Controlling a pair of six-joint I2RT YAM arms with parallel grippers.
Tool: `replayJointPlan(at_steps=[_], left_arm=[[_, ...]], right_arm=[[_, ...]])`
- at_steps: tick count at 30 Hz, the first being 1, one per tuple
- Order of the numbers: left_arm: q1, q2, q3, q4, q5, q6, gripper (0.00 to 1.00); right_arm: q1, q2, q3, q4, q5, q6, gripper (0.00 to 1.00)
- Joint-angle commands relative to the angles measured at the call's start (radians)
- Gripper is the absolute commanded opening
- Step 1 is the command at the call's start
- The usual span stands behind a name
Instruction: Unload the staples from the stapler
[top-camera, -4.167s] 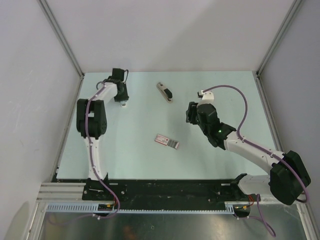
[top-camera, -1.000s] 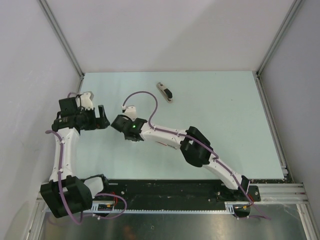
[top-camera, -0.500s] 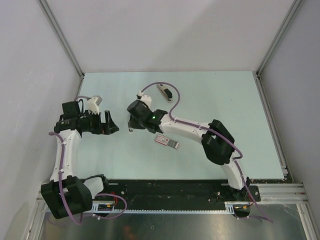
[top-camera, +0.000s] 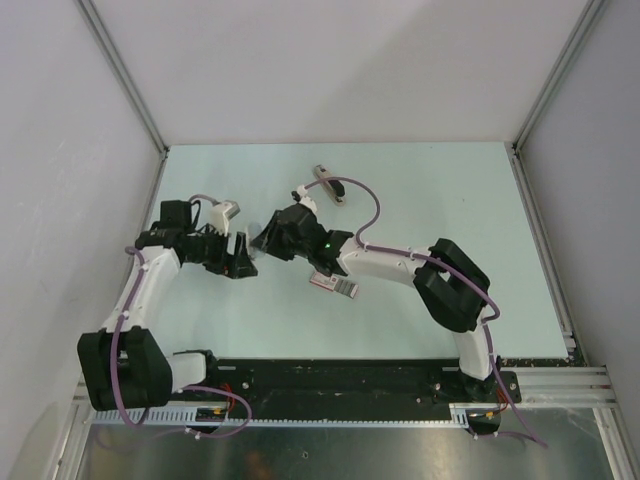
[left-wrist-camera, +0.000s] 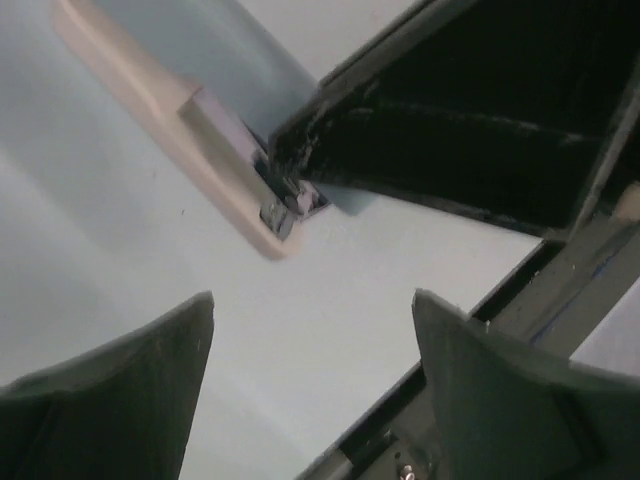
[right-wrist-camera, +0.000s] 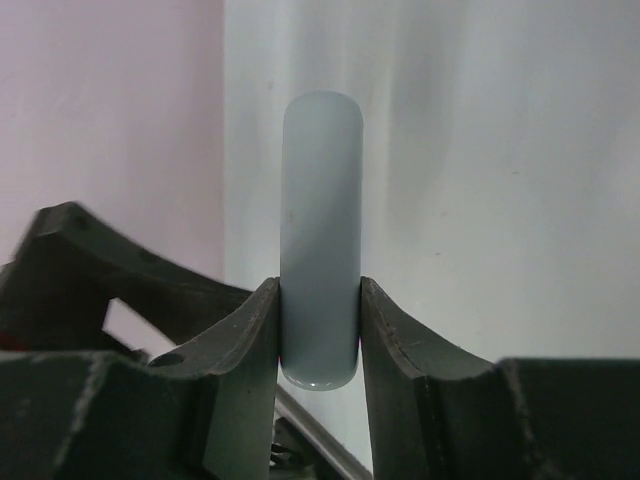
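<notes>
Right wrist view: the right tool (right-wrist-camera: 320, 300) is clenched on a pale slim piece (right-wrist-camera: 320, 190) with a rounded end. It grips close to one end, so most of the length stands out past the fingers. This piece is the stapler. In the left wrist view it looks tan, with a small metallic bit at the gripped end.

The left tool (left-wrist-camera: 312, 330) is released, its fingers wide apart with nothing between them, and it faces that piece from close by. From the top external view, both tools sit left of the pink-and-white box (top-camera: 335, 283), the right one nearer the box and the left one just beyond it.

Another long thing with a black part lies on the surface (top-camera: 450, 200) beyond the box, toward the far wall, apart from both tools. No staples can be made out.

The main risk seems to be the short grip: a push from the left tool on the free end could lever the piece round or pop it loose. The tools are also close enough that a small misjudged approach could knock them together. The right arm reaches over the box and could nudge it when it swings away.
</notes>
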Motion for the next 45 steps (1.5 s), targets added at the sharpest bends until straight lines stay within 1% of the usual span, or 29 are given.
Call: replayJointPlan(at_steps=[1, 6, 7, 8, 10, 11, 12, 14, 16, 24, 26, 27, 28, 32, 33, 36, 40, 45], left_arm=[[-0.011, 0.032, 0.027, 0.001, 0.037, 0.135, 0.81], [-0.011, 0.04, 0.026, 0.003, 0.039, 0.158, 0.71], [-0.011, 0.041, 0.029, 0.003, 0.041, 0.161, 0.67], [-0.011, 0.041, 0.031, 0.004, 0.043, 0.165, 0.6], [-0.011, 0.044, 0.039, 0.002, 0.041, 0.173, 0.43], [-0.011, 0.045, 0.041, 0.002, 0.037, 0.177, 0.39], [-0.012, 0.045, 0.042, 0.001, 0.032, 0.181, 0.36], [-0.011, 0.042, 0.039, 0.002, 0.022, 0.195, 0.34], [-0.012, 0.041, 0.036, 0.003, 0.014, 0.201, 0.34], [-0.011, 0.044, 0.036, 0.006, -0.007, 0.211, 0.43], [-0.011, 0.046, 0.039, 0.008, -0.014, 0.213, 0.43], [-0.01, 0.045, 0.04, 0.009, -0.019, 0.214, 0.4], [-0.009, 0.042, 0.04, 0.009, -0.02, 0.217, 0.36], [-0.008, 0.024, 0.045, 0.013, -0.037, 0.232, 0.07], [-0.009, 0.02, 0.047, 0.012, -0.046, 0.238, 0.04], [-0.005, -0.006, 0.043, 0.013, -0.056, 0.263, 0.0], [-0.001, -0.05, 0.025, 0.012, -0.042, 0.283, 0.0], [0.011, -0.056, -0.001, 0.013, -0.079, 0.318, 0.0]], right_arm=[[0.007, -0.051, -0.011, 0.169, -0.048, 0.056, 0.0], [-0.001, -0.059, -0.027, 0.19, -0.076, 0.071, 0.0], [0.0, -0.059, -0.03, 0.192, -0.08, 0.073, 0.0], [0.002, -0.06, -0.033, 0.195, -0.085, 0.074, 0.0], [0.003, -0.061, -0.045, 0.209, -0.091, 0.082, 0.0], [0.004, -0.061, -0.05, 0.217, -0.092, 0.086, 0.0], [0.004, -0.061, -0.054, 0.221, -0.109, 0.091, 0.0], [0.004, -0.059, -0.058, 0.229, -0.129, 0.1, 0.0], [0.007, -0.06, -0.061, 0.237, -0.14, 0.106, 0.0], [0.013, -0.047, -0.063, 0.28, -0.194, 0.15, 0.0], [0.016, -0.047, -0.064, 0.283, -0.201, 0.152, 0.0], [0.016, -0.049, -0.064, 0.279, -0.202, 0.151, 0.0], [0.016, -0.052, -0.064, 0.272, -0.203, 0.149, 0.0], [0.014, -0.06, -0.084, 0.251, -0.207, 0.142, 0.0], [0.013, -0.06, -0.091, 0.25, -0.209, 0.142, 0.0], [0.011, -0.058, -0.11, 0.256, -0.225, 0.145, 0.0], [0.007, -0.056, -0.133, 0.278, -0.241, 0.147, 0.0], [0.0, -0.064, -0.14, 0.262, -0.259, 0.095, 0.0]])
